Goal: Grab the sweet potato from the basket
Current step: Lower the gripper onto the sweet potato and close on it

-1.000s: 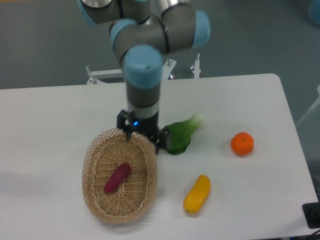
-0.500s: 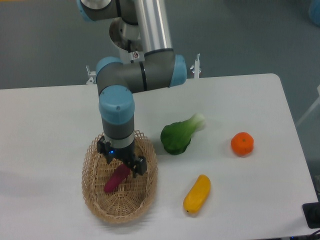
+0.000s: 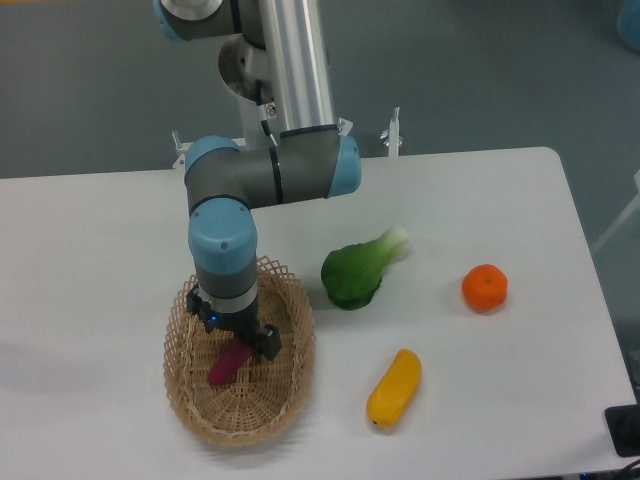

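Observation:
The tan wicker basket (image 3: 283, 400) sits at the front left of the white table. Inside it lies the magenta sweet potato (image 3: 224, 368), with only its lower left end showing. My gripper (image 3: 236, 342) hangs low inside the basket, directly over the sweet potato's upper end. The fingers show at either side of the gripper body, standing wide open, but any contact with the sweet potato is hidden.
A green leafy vegetable (image 3: 358, 270) lies just right of the basket. An orange (image 3: 484, 287) rests farther right, and a yellow oblong fruit (image 3: 394, 388) lies near the front edge. The arm's elbow (image 3: 270, 170) hangs above the basket's far side.
The arm swung left from the basket's far right rim and came down into the basket, covering more of the sweet potato. The sweet potato and the other items have not moved.

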`<state>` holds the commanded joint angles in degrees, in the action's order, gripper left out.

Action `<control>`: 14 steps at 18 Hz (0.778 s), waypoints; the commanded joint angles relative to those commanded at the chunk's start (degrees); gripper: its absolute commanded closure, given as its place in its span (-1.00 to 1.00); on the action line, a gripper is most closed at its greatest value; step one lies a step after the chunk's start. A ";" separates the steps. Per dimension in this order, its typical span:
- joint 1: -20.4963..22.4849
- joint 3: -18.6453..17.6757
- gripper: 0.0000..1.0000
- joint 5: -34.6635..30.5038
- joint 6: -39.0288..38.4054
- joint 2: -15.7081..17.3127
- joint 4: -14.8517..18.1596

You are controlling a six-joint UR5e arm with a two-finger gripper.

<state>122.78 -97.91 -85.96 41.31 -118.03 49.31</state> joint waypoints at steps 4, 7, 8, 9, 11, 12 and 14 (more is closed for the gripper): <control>0.00 -0.09 -1.00 -0.88 0.00 -0.53 -0.09; -0.09 -0.09 -0.95 -1.23 -0.17 -0.97 -0.18; -0.09 -0.17 -0.94 -1.49 -0.09 -0.97 -0.18; -0.09 -0.09 -0.94 -1.58 -0.09 -0.97 -0.18; -0.09 -0.09 -0.91 -1.76 -0.17 -1.32 -0.18; -0.17 -0.17 -0.90 -2.02 -0.26 -1.41 -0.18; -0.26 -0.17 -0.90 -2.11 -0.26 -1.41 -0.26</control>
<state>122.52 -98.09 -88.07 41.04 -119.44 49.04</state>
